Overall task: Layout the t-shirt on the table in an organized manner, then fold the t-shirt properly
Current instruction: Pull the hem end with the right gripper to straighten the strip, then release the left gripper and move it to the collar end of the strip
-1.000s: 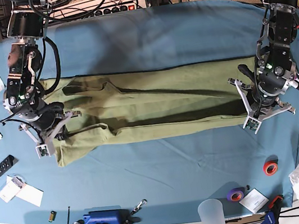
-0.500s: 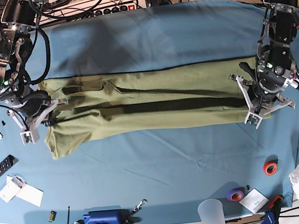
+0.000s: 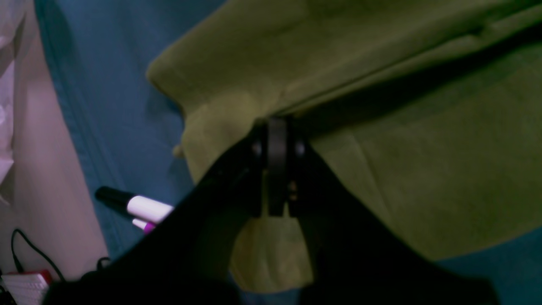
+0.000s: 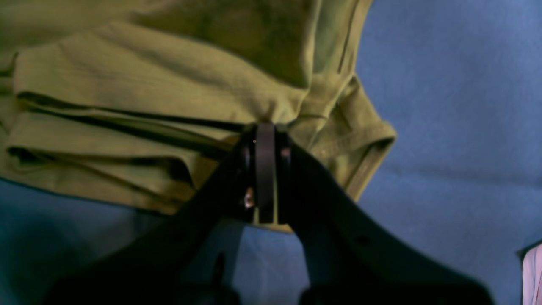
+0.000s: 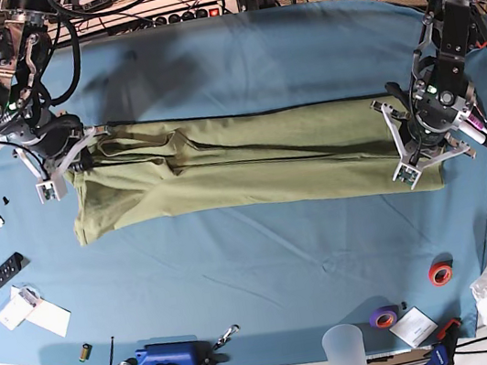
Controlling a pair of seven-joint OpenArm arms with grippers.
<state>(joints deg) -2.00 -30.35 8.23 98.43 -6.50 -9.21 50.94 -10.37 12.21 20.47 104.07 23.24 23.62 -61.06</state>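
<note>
The shirt (image 5: pixel 250 163) lies as a long band across the middle of the table (image 5: pixel 233 54), its long axis running left to right in the base view. Each end is pinched: the right gripper (image 5: pixel 68 159) at frame left, the left gripper (image 5: pixel 415 151) at frame right, both clamped tight on cloth, neither nearer.

The t-shirt (image 5: pixel 250 167) is plain olive green with no print. The worktop (image 5: pixel 274 261) wears a smooth teal-blue cloth. Both claws are black: the left claw (image 3: pixel 277 127) and the right claw (image 4: pixel 265 129). A tape roll (image 5: pixel 441 273) is red-orange, another tape roll (image 5: pixel 384 317) purple.
</note>
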